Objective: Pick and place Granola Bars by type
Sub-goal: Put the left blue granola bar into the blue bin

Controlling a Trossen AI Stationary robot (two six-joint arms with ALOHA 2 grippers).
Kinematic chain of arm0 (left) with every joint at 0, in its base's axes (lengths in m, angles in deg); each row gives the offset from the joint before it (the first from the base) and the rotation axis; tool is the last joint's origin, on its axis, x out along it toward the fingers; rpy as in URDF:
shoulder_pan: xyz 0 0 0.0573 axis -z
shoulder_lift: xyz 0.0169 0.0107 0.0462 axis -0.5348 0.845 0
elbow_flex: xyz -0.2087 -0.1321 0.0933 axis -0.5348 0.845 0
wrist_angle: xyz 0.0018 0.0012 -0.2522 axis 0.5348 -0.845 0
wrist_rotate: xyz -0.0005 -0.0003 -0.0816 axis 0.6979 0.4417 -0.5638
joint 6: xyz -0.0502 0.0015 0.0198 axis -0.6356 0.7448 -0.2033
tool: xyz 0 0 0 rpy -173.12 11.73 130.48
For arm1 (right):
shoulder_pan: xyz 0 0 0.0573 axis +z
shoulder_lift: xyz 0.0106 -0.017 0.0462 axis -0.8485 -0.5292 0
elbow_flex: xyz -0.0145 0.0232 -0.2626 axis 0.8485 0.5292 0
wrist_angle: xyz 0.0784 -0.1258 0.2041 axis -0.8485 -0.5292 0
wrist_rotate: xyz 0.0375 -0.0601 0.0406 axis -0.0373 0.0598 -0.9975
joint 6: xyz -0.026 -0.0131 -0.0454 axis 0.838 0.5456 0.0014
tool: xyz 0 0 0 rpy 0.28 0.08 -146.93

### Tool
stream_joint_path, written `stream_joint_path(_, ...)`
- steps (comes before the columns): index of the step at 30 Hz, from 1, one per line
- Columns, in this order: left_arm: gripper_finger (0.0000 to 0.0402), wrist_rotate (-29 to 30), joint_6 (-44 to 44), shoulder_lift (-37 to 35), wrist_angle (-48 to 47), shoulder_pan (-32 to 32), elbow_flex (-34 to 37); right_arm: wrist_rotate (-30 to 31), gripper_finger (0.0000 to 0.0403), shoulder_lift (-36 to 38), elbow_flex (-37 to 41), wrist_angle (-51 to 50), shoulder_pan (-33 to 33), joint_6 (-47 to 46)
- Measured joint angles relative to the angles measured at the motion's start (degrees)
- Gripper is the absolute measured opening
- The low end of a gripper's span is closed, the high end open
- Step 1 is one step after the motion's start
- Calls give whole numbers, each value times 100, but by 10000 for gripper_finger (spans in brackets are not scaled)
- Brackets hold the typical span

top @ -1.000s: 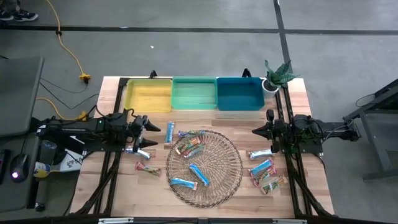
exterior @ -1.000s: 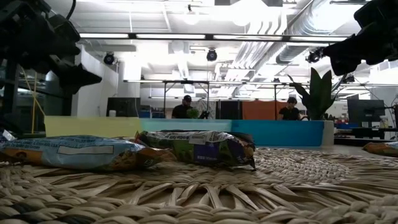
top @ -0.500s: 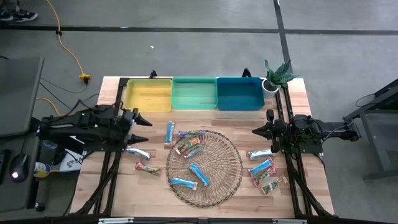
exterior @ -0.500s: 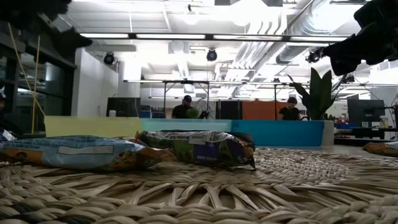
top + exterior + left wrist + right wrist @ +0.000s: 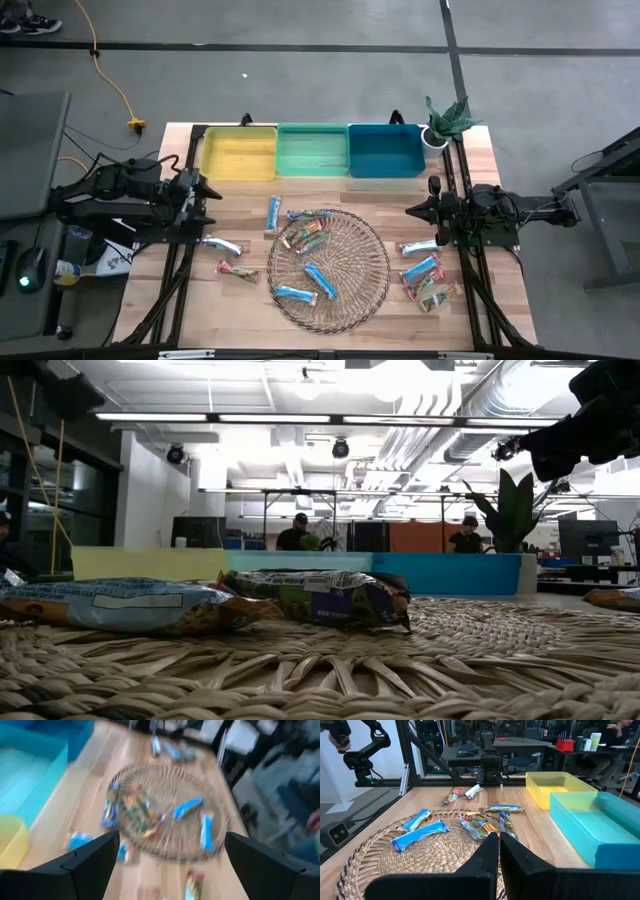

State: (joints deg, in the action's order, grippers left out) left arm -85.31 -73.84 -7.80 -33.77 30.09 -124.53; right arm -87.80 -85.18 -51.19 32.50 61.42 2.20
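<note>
Several granola bars lie flat on the round wicker tray (image 5: 350,300): multicoloured ones (image 5: 305,235) and bright blue ones (image 5: 320,282). More lie on the wood left of the tray: a blue one (image 5: 273,212), a silvery one (image 5: 222,244) and a red one (image 5: 237,271). Several more lie to its right (image 5: 420,268). My left gripper (image 5: 205,190) is open and empty, above the table's left edge, well away from the bars; its wrist view (image 5: 170,865) looks down on the tray. My right gripper (image 5: 415,210) is shut and empty at the tray's right side, and it also shows in its wrist view (image 5: 499,845).
A yellow bin (image 5: 240,153), a green bin (image 5: 312,150) and a blue bin (image 5: 385,150) stand in a row along the far edge. A potted plant (image 5: 445,120) stands at the far right corner. People sit in the room beyond the table (image 5: 295,535).
My left gripper has drawn back from beside the silvery bar toward the table's left edge and risen, leaving the low view at its upper left. The silvery bar lies uncovered on the wood. My right arm has kept still.
</note>
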Motion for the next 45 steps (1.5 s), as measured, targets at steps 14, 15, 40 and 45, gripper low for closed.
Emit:
stream_joint_path(14, 358, -1313, 528, 1136, -705, 0, -14, 0, 0, 0, -1, -1, 0, 1)
stream_joint_path(15, 358, -1441, 573, 1367, -704, 0, -14, -1, 0, 1, -1, -1, 0, 0)
stream_joint_path(40, 358, -1734, 14, 4310, -499, 0, -14, -2, 0, 1, 0, 0, 0, 2)
stream_joint_path(45, 358, -1859, -296, 4326, -514, 2, -14, -2, 0, 2, 0, 0, 0, 2)
